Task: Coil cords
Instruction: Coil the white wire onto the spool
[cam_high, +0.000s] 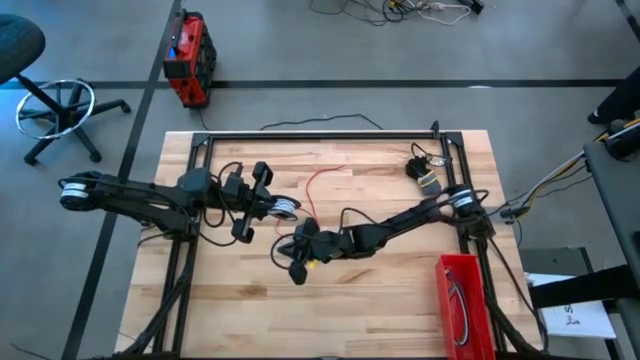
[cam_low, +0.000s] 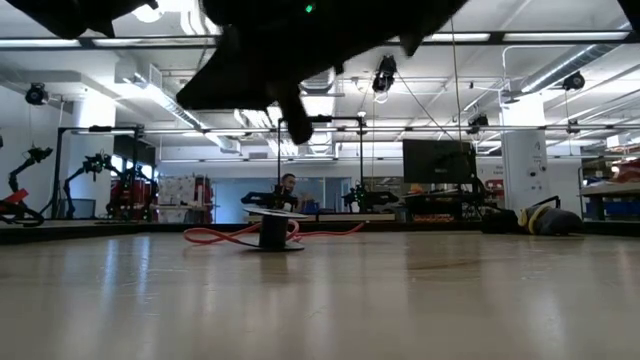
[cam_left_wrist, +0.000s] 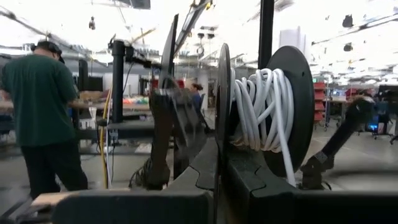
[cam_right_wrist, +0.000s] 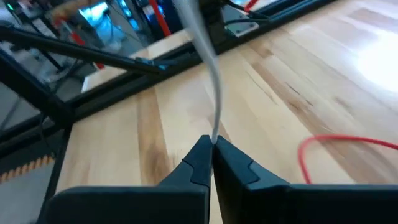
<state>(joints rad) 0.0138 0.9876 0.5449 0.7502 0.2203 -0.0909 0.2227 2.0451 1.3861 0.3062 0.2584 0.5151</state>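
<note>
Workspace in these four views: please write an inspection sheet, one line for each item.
Surface: wooden table, inside a black frame.
Job's things: white cord wound on a black spool; red cord loose on the table.
Clutter: red bin at the right edge; small dark spool standing on the table.
Grippers: left gripper holds the spool; right gripper pinches the white cord.
Cables: black wires near the far right corner.
Surroundings: person in a green shirt, office chair.

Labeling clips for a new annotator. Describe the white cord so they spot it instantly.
Start at the wooden table and find the left gripper over its left half. It holds a dark spool wound with the white cord, whose free end the right gripper pinches. The red cord lies loose.
</note>
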